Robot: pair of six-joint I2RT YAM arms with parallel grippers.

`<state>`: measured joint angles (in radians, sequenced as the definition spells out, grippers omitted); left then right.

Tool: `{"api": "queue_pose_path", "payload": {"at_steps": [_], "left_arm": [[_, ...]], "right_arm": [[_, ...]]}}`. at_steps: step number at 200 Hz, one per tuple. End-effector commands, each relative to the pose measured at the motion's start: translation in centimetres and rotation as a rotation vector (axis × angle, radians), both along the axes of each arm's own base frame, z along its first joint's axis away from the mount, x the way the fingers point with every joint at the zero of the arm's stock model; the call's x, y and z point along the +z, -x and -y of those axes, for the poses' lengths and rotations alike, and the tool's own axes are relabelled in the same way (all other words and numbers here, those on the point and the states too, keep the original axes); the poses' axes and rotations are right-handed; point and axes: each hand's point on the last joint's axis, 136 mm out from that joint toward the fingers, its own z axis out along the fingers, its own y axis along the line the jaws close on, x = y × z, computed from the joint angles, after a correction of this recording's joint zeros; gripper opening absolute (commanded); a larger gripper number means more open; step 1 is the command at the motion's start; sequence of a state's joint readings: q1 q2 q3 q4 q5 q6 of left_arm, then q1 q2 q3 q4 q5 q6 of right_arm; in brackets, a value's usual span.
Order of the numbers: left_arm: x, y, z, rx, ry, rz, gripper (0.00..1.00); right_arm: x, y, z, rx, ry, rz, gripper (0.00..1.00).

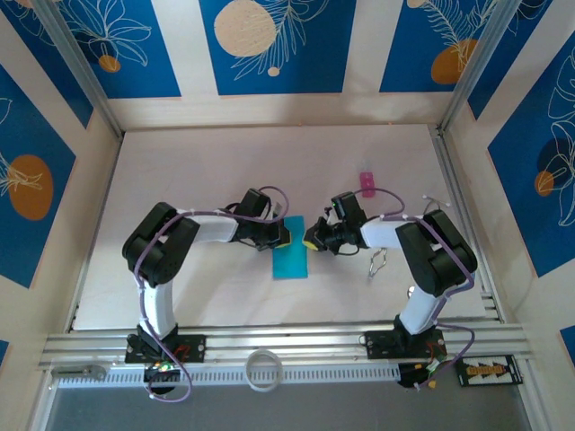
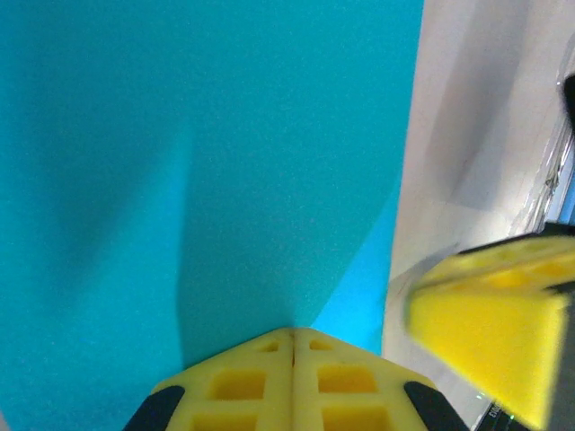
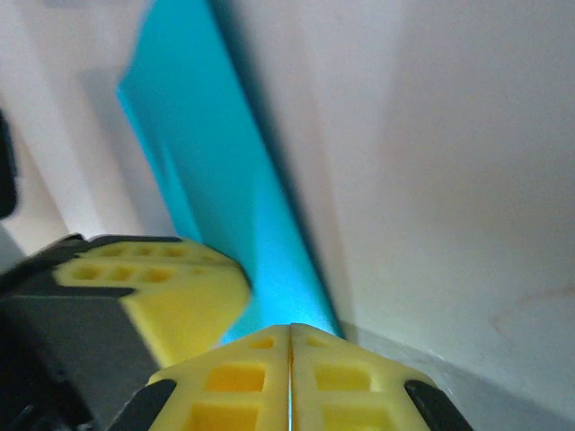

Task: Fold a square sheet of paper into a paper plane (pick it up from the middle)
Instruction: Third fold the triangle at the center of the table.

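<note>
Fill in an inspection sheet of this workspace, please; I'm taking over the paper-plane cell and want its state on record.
Surface: pale table.
Job's things: square sheet of paper, folded narrow, lying between the grippers.
Clutter: pink object beyond the right arm; white ring on near rail.
Grippers: left gripper and right gripper, jaws shut, tips at the paper.
Cables: purple cables along both arms.
Surroundings: blue leaf-patterned panels.
</note>
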<state>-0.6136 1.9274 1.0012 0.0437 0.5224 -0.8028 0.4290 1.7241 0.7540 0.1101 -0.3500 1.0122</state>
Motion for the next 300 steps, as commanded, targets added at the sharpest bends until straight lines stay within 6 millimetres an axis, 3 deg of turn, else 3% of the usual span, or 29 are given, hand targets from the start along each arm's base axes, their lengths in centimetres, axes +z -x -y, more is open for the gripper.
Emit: {"api": "queue_pose_path", "payload": {"at_steps": [1,76,112,201,235,300], "left_arm": [[-3.2,1.9,-2.0,0.002,-0.117,-0.062,0.00],[-3.0,1.8,-2.0,-0.005,-0.124,-0.044,0.00],[-3.4,2.1,-2.4,-0.012,-0.143,-0.050,0.00],[-4.4,3.1,-3.4,-0.019,-0.177,-0.065,0.00],[-4.7,3.4,-3.7,-0.022,-0.189,-0.071,0.00],[-4.5,3.3,-3.7,-0.021,-0.190,-0.067,0.00]], "right_arm": [[2.0,-1.1,-0.8,0.084,-0.044,0.069,0.09],[-0.4,-2.5,-1.6,0.122,-0.054,0.026,0.09],[-1.7,-3.4,-0.7,0.104,0.025,0.026,0.09],[-2.8,-6.8,0.7,0.024,0.054,0.015,0.09],[-2.2,-8.2,1.0,-0.007,0.031,0.028,0.09],[-3.1,-9.7,1.8,-0.030,0.119,0.010,0.10]]}}
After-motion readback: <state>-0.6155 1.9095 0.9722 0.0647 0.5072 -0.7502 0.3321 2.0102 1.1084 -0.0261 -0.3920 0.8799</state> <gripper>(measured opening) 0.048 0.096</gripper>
